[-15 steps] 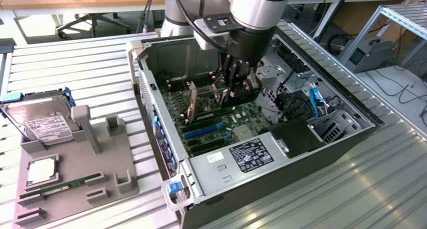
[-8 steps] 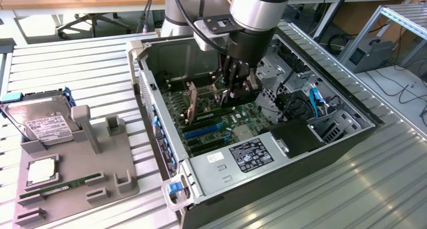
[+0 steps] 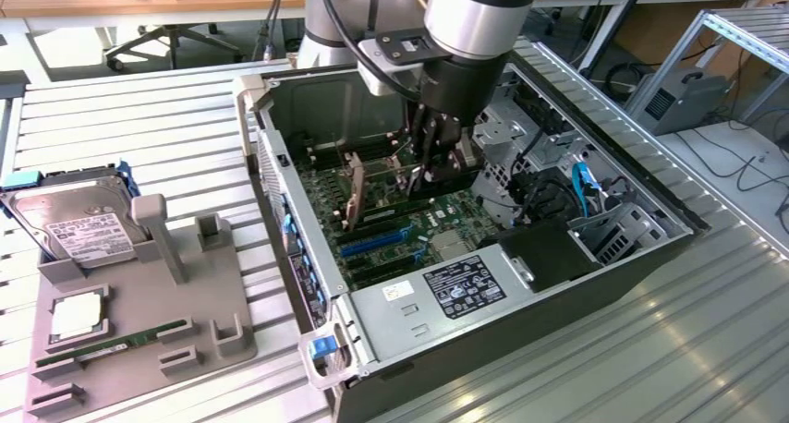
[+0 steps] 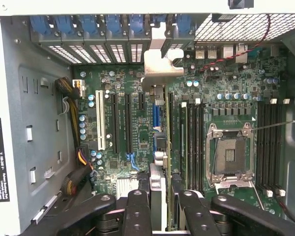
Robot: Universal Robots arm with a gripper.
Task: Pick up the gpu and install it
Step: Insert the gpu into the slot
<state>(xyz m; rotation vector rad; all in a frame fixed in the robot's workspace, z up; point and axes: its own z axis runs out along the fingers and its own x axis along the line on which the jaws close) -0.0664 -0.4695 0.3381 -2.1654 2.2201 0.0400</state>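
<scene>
Pincer [image 4: 165, 206], wrist view: black fingers [image 4: 138, 212] closed on the gpu [image 4: 160, 147], card held edge-on between them, its silvery end bracket [image 4: 160, 61] at the case's rear slot openings. Gpu, exterior view [image 3: 354, 194]: upright over the motherboard [image 3: 413, 222] inside the open computer case [image 3: 296, 284], beneath the arm [image 3: 475, 35]. Empty CPU socket [image 4: 229, 156] beside the memory slots. Power supply [image 3: 463, 292] at the case's near end. Grey holder tray [image 3: 136, 335] on the slatted surface [image 3: 148, 118], carrying a hard drive [image 3: 77, 224], a processor [image 3: 77, 317] and a RAM stick [image 3: 114, 342].
</scene>
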